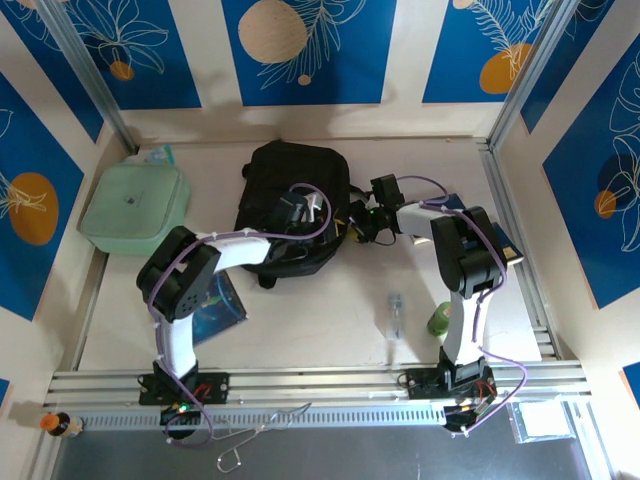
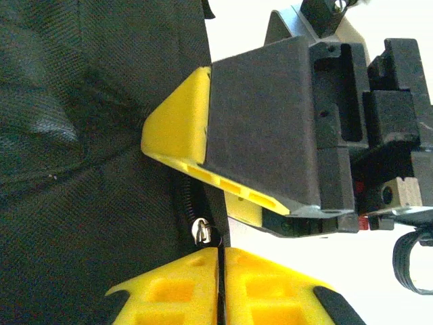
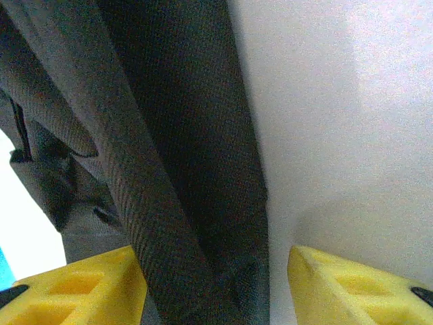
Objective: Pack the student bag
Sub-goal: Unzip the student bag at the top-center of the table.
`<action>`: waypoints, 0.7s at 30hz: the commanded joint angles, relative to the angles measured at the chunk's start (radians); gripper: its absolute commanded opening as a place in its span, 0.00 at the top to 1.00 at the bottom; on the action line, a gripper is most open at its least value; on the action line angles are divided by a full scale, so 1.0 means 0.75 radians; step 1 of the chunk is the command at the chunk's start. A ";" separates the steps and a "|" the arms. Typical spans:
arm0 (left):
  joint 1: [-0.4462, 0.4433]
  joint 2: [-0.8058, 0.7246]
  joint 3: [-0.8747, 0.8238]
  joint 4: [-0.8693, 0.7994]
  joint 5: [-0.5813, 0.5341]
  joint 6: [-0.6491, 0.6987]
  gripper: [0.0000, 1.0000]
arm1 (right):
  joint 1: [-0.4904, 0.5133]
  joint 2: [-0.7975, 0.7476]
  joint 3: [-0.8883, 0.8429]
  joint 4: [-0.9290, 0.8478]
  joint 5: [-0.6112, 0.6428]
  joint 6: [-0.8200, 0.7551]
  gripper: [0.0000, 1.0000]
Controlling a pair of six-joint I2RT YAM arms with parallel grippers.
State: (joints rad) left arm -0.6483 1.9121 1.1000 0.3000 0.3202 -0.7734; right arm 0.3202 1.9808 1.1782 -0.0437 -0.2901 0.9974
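The tabletop (image 1: 320,320) is a pale, matt surface enclosed on three sides by wall panels (image 1: 310,50) striped blue and white, printed with white leaf outlines and orange and cream discs. Slim metal posts (image 1: 90,70) run along the corners. Silver aluminium rails (image 1: 320,380) cross the near edge, and both arm bases are bolted to them.

The student bag (image 1: 290,175) lies on the far middle of the tabletop, black and slumped, with the left arm reaching over its near side and the right arm to its right edge. To its left, apart from it, sits a pale green square lidded container (image 1: 135,205) against the left wall. A blue flat booklet (image 1: 222,312) lies beneath the left arm's elbow. Near the right base a small clear bottle (image 1: 396,315) lies on its side, with a green object (image 1: 438,320) just beside it, partly hidden by the arm. A dark blue flat item (image 1: 505,245) shows behind the right arm. Off the tabletop, in front of the rails, are an orange-capped bottle (image 1: 55,423) and a bent wire hook (image 1: 250,440).

The left fingers (image 2: 176,291) are pressed together at the bag's edge, just below a small metal zip pull (image 2: 201,231); whether they nip anything cannot be told. The right fingers (image 3: 74,291) stand apart, with a fold of the bag's black fabric between them and pale tabletop beside it.
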 commanded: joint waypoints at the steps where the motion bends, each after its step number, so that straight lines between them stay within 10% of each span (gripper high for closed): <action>1: -0.011 -0.019 -0.012 -0.008 -0.022 0.052 0.95 | -0.008 0.014 0.038 -0.044 -0.024 0.066 0.47; 21: -0.011 -0.310 -0.047 -0.657 -0.075 0.255 1.00 | -0.028 0.022 0.057 -0.111 0.082 -0.089 0.82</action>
State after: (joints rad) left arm -0.6487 1.7420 1.0924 -0.0498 0.2794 -0.6361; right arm 0.3130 1.9816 1.2003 -0.0750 -0.2878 0.9497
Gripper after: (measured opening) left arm 0.054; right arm 0.183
